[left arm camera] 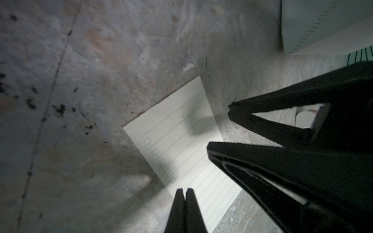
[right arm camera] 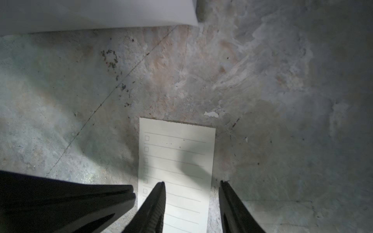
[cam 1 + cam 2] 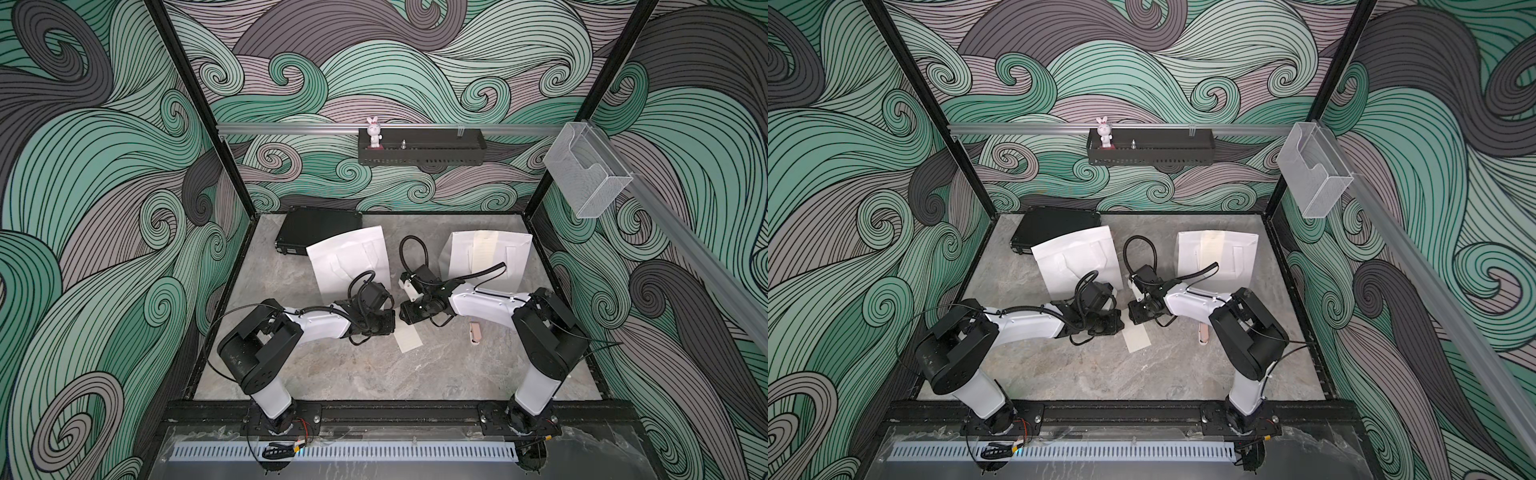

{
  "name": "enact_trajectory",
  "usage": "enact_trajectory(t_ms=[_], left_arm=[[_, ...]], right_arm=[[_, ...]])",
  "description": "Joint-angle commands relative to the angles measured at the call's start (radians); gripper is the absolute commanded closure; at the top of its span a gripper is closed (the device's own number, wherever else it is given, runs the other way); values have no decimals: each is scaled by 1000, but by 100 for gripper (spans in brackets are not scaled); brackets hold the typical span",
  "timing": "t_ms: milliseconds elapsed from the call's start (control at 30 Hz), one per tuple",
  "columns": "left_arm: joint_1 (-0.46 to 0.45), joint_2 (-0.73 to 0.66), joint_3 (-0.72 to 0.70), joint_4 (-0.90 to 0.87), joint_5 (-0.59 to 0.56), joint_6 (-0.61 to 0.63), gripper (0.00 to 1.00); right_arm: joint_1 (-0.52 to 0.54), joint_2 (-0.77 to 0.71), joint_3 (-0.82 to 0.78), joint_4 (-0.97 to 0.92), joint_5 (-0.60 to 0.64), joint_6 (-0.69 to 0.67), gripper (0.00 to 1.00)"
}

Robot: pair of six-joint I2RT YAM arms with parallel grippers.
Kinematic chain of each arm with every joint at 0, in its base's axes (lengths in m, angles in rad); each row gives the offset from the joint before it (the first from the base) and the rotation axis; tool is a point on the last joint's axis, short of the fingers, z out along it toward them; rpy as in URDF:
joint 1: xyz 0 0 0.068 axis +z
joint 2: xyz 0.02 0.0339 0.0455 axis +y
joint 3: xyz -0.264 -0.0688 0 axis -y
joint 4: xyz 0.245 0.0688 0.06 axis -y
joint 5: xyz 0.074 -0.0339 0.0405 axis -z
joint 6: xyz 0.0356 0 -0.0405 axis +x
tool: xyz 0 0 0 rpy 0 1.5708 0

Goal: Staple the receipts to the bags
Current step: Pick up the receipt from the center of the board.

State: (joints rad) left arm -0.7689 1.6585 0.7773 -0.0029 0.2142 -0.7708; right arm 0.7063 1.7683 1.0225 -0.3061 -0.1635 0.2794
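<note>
Two white bags stand upright on the grey bench (image 3: 332,374). In a top view, one bag (image 3: 345,262) is in the middle of the frame, and its top edge covers part of a black case (image 3: 309,228). The other bag (image 3: 498,266) is to its right, and a receipt (image 3: 484,249) is on the front of it.

The loose receipt (image 3: 409,338) lies flat on the bench just below the middle, between the two arms. A small pink stapler (image 3: 476,332) lies to its right.

The left gripper (image 1: 184,190) is pressed together at the edge of the loose receipt. The right gripper (image 2: 191,183) is spread apart. One of its fingers (image 2: 159,193) is over the paper and the other is just past the paper's edge.
</note>
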Motion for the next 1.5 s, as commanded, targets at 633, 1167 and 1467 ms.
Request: enact_trajectory(t_ms=[633,1167,1467], left_arm=[[-6,111,43,-72,-9,9,100],[-3,29,56,-148,-68,27,100],[72,-145,65,-197,-26,-6,57]], right_arm=[[-27,64,-34,63,-191,86,56],[-26,-31,-61,73,-197,119,76],[-25,-116,-78,77,-220,129,76]])
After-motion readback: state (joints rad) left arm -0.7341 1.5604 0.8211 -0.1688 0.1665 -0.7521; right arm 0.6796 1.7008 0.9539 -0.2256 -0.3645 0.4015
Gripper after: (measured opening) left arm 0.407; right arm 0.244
